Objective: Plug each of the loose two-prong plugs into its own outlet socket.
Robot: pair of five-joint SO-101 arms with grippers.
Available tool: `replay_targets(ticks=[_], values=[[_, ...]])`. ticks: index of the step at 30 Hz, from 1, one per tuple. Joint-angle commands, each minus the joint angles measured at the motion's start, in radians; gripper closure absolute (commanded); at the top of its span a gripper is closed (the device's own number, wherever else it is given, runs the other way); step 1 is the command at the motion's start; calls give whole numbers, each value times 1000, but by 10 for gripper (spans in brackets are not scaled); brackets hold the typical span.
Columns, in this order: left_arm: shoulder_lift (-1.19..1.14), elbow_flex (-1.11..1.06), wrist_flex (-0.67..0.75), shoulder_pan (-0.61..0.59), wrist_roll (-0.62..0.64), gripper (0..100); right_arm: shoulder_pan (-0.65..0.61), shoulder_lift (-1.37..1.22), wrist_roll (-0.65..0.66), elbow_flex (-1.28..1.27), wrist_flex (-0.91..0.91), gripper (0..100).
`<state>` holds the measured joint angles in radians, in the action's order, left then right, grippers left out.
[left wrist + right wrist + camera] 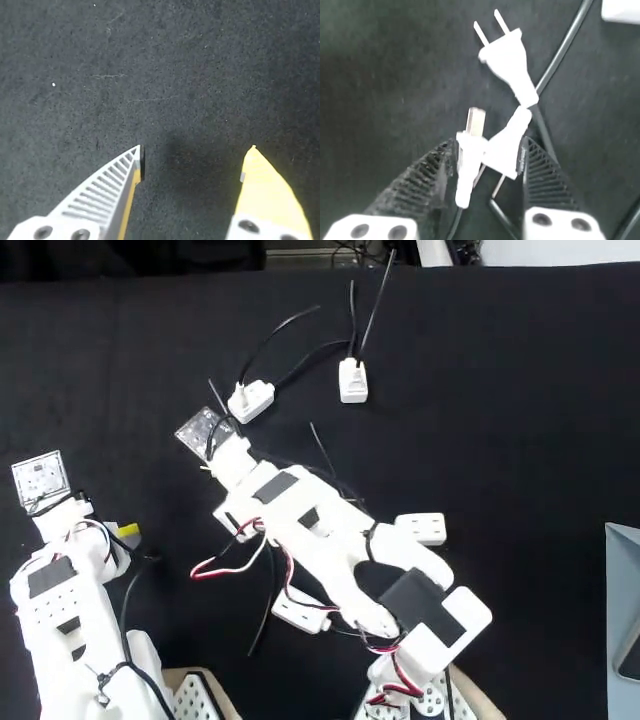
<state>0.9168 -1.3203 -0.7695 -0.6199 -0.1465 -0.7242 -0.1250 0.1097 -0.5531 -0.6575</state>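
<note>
Right wrist view first: what does the right gripper (488, 141) have? asks the first.

Second: Its black jaws are drawn in narrow, with two white plugs lying loose side by side between them. The broad-prong plug (469, 157) sits nearer one pad and the thin-prong plug (504, 147) nearer the other, prongs pointing opposite ways. I judge it no grip on either yet. A third plug (507, 62) lies on the black cloth (380, 60) just past the jaw tips, its tapered tail meeting the thin-prong plug's.

First: How will they handle?

Second: Light, I'd say, with hard, smooth moulded bodies that may slip or swivel between the pads. The prongs are thin metal and could bend. The black cables (560, 55) look springy enough to tug a plug askew. Best to take one plug alone, across its wide flanks just behind the prongs, never on the prongs or the tail.

First: And the sockets?

Second: In the high view, the nearest socket (250, 400) lies just beyond the right arm's wrist, and the far socket (352, 380) is near it. The side socket (421, 528) and the low socket (300, 612) lie close against that arm's flanks.

First: The left gripper?

Second: The left gripper (196, 150) gapes wide over bare cloth with nothing between its jaws, well apart from the plugs.
</note>
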Motion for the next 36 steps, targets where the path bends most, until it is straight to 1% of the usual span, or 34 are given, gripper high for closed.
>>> replay_targets(ticks=[1,3,8,11,15,19,21,25,31,33,36], values=[[18,7,20,-8,5,683,2,62,-8,48,-64,804],[18,7,20,-8,5,683,18,64,-14,84,-98,804],[18,5,21,-8,5,683,49,104,-117,150,-140,804],[18,5,21,-8,5,683,55,110,-149,154,-135,804],[18,5,21,-8,5,683,78,62,-183,153,-81,804],[18,5,21,-8,5,683,101,-18,-184,189,-86,804],[18,5,21,-8,5,683,100,-48,-184,211,-103,804],[18,5,21,-8,5,683,83,-104,-235,255,-132,805],[18,5,21,-8,5,683,43,-160,-239,295,-183,805],[18,5,21,-8,5,683,31,-176,-239,298,-183,825],[18,4,21,-8,5,683,32,-197,-239,318,-180,911]])
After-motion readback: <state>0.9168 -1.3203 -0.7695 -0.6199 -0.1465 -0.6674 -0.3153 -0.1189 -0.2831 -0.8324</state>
